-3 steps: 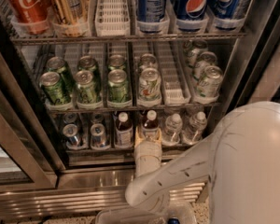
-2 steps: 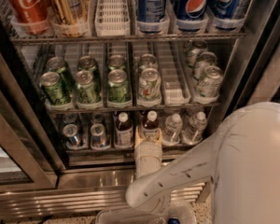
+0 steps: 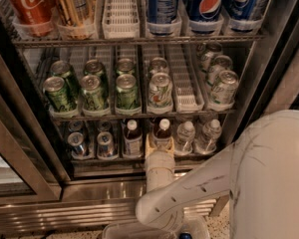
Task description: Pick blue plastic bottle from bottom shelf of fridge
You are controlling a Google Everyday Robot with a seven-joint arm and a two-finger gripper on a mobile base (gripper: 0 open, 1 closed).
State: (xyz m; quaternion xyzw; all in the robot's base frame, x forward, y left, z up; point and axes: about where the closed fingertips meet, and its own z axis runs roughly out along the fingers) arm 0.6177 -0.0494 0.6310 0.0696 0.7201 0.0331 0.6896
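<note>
The fridge (image 3: pixel 20 148) stands open in front of me. On its bottom shelf (image 3: pixel 124 159) stand two small bottles with white caps and dark brown liquid. One blue plastic bottle (image 3: pixel 162 131) is right at my gripper (image 3: pixel 159 146), which reaches into the shelf and hides the bottle's lower part. The other like it (image 3: pixel 132 137) stands one lane to the left. My pale arm (image 3: pixel 189 193) comes in from the lower right.
Silver cans (image 3: pixel 92 142) stand left on the bottom shelf and clear water bottles (image 3: pixel 197 135) right of the gripper. Green cans (image 3: pixel 92 89) fill the rack above. Cola cans (image 3: pixel 32 4) and blue Pepsi cans (image 3: pixel 209 4) are on top. A door frame (image 3: pixel 20 173) lies at the left.
</note>
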